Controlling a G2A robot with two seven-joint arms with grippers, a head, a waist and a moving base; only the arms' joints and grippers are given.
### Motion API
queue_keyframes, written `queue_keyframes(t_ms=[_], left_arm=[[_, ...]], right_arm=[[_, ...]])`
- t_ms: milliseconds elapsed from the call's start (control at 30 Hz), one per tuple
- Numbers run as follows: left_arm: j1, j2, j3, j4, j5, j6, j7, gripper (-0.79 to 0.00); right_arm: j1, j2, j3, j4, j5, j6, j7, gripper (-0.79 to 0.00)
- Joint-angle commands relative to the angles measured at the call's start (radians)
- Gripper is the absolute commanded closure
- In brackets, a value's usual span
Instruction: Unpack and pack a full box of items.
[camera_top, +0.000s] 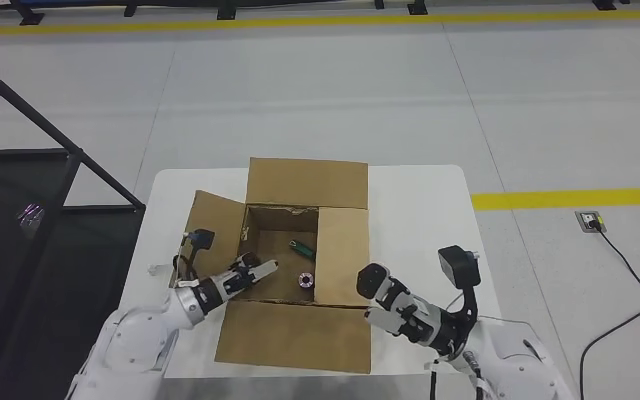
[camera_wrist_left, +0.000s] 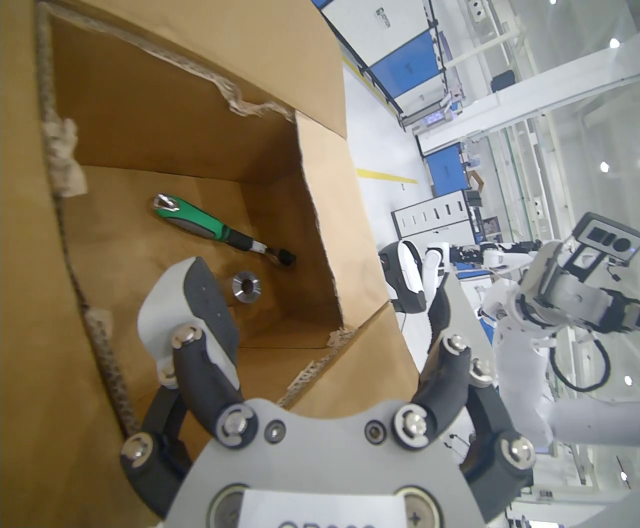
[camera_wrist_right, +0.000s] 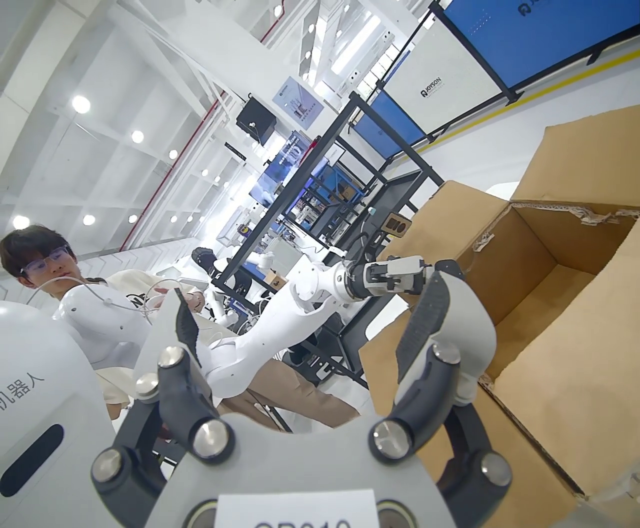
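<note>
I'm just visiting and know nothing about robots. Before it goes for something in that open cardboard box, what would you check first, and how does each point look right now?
1. Box flaps folded open: ok.
2. Green-handled tool and metal socket lie apart on the box floor, uncovered: ok.
3. Left jaws spread, empty, at the box rim: ok.
4. Right jaws spread, empty, outside the box: ok.
5. Left jaws can reach the floor: cannot tell.
</note>
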Motion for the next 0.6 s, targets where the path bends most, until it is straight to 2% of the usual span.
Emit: queue_keyframes(t_ms=[0,300,467,567], left_arm=[[-0.018,0.001,0.012,-0.011,-0.034,0.016,-0.038,-0.785],[-0.136,-0.006,0.146,0.001,-0.044,0.147,-0.151,-0.785],[-0.225,-0.023,0.248,0.104,-0.016,0.197,-0.123,-0.785],[-0.279,-0.038,0.303,0.191,-0.059,0.193,-0.107,-0.785]], right_arm=[[-0.002,0.002,0.005,-0.002,0.006,-0.004,-0.005,-0.785],[-0.039,0.013,0.027,-0.016,0.014,-0.028,-0.024,-0.785],[-0.066,0.019,0.051,-0.021,0.025,-0.05,-0.038,-0.785],[-0.084,0.023,0.067,-0.025,0.032,-0.063,-0.044,-0.785]])
